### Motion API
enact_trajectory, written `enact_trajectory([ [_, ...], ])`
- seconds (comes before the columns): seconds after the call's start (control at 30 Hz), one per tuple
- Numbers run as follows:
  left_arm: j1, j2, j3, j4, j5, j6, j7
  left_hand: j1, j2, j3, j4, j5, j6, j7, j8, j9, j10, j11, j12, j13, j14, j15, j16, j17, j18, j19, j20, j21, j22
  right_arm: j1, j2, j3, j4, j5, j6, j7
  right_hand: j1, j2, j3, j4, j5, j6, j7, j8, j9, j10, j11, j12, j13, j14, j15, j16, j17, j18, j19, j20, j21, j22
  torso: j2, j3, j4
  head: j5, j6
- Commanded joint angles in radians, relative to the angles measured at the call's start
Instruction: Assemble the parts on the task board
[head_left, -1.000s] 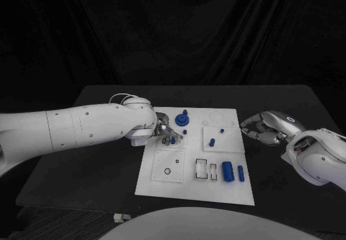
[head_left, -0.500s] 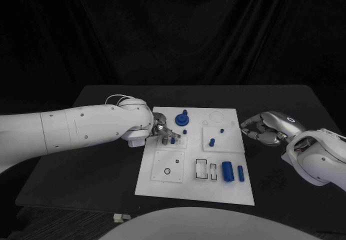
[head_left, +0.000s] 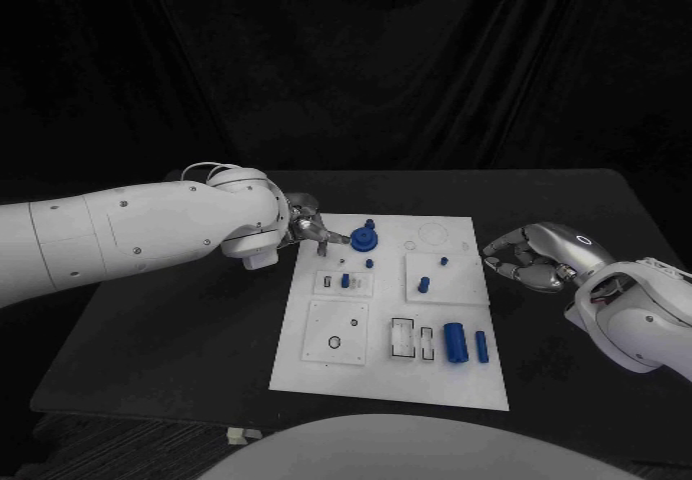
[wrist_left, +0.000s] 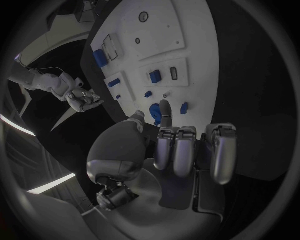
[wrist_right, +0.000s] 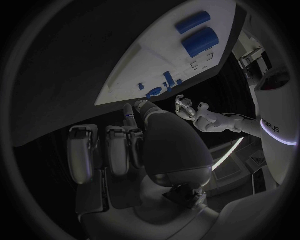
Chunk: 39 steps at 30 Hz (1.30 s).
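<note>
Silver and jointed, the left hand is seen at the far left corner of the task board, a flat white rectangular plate on the matte black table; its fingers are apart and nothing is held in them. A round blue disc with a knob stands on the board just beside those fingertips. Near it, small blue pegs are set upright in square white insets. At the board's near right, a thick blue cylinder and a thinner blue rod are laid side by side, next to rectangular cut-outs. Off the board's right edge, the right hand is held with fingers curled inward, nothing visible in them. Details of the smallest parts cannot be made out.
</note>
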<state>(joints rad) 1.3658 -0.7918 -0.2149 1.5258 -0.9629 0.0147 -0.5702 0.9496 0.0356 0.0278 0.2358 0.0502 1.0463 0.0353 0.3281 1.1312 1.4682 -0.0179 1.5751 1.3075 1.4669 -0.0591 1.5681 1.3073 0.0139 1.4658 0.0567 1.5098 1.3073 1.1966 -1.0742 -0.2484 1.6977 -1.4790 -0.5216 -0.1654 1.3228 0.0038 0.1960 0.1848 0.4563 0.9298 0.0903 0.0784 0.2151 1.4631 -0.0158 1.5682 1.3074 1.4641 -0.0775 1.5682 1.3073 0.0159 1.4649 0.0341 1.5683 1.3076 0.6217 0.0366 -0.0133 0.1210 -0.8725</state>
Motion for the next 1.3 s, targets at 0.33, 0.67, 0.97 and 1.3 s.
enact_trajectory([
  [0.33,0.009,0.029,0.0,-0.087,-0.009,-0.006,0.058,0.046,0.0,-0.034,-0.001,0.0,-0.057,0.013,-0.031,0.002,0.103,0.002,-0.004,0.263,0.104,0.0,0.003,0.263,0.005,0.045,-0.004,-0.004,0.238,-0.002,-0.006,0.0,0.007,-0.002,0.005,-0.02,0.008,0.001,0.009,-0.001,0.005,0.007,-0.001,-0.006,-0.002,0.108,0.007,0.003,0.263,0.107,0.008,0.003,0.263,-0.016,0.106,0.008,0.002,0.263,0.002,-0.0007,0.0038,0.002,0.0],
  [0.67,-0.008,0.066,0.0,-0.166,-0.032,0.025,0.063,0.051,0.002,-0.041,0.002,0.0,-0.066,0.017,-0.042,-0.003,0.103,0.006,-0.004,0.263,0.104,0.003,0.003,0.263,0.006,0.041,-0.001,-0.009,0.236,-0.002,-0.007,0.0,0.013,-0.002,0.006,-0.018,0.008,0.001,0.01,-0.001,0.005,0.007,-0.001,-0.006,-0.002,0.108,0.007,0.003,0.263,0.107,0.008,0.003,0.263,-0.016,0.106,0.008,0.002,0.263,-0.001,-0.0008,0.0016,0.004,0.0],
  [0.97,-0.03,0.095,0.0,-0.212,-0.035,0.032,0.069,0.06,0.009,-0.051,0.005,0.0,-0.076,0.024,-0.06,-0.013,0.103,0.012,-0.004,0.263,0.104,0.009,0.003,0.263,0.009,0.031,0.003,-0.019,0.233,-0.002,-0.003,0.0,0.014,-0.002,0.002,-0.013,0.008,0.001,0.011,-0.002,0.006,0.007,-0.001,-0.006,-0.002,0.108,0.007,0.003,0.263,0.107,0.008,0.003,0.263,-0.016,0.106,0.008,0.002,0.263,-0.004,-0.0001,0.0008,0.007,0.0],
  [1.3,-0.047,0.111,0.0,-0.244,-0.035,0.056,0.058,0.063,0.015,-0.059,0.01,0.0,-0.082,0.029,-0.073,-0.019,0.103,0.017,-0.004,0.263,0.104,0.014,0.003,0.263,0.012,0.021,0.007,-0.029,0.229,-0.002,-0.005,0.0,0.011,-0.002,0.003,-0.012,0.008,0.001,0.011,-0.002,0.006,0.007,-0.001,-0.006,-0.002,0.108,0.007,0.003,0.263,0.107,0.008,0.003,0.263,-0.016,0.106,0.008,0.002,0.263,-0.004,0.0008,0.0002,0.003,0.0],
])
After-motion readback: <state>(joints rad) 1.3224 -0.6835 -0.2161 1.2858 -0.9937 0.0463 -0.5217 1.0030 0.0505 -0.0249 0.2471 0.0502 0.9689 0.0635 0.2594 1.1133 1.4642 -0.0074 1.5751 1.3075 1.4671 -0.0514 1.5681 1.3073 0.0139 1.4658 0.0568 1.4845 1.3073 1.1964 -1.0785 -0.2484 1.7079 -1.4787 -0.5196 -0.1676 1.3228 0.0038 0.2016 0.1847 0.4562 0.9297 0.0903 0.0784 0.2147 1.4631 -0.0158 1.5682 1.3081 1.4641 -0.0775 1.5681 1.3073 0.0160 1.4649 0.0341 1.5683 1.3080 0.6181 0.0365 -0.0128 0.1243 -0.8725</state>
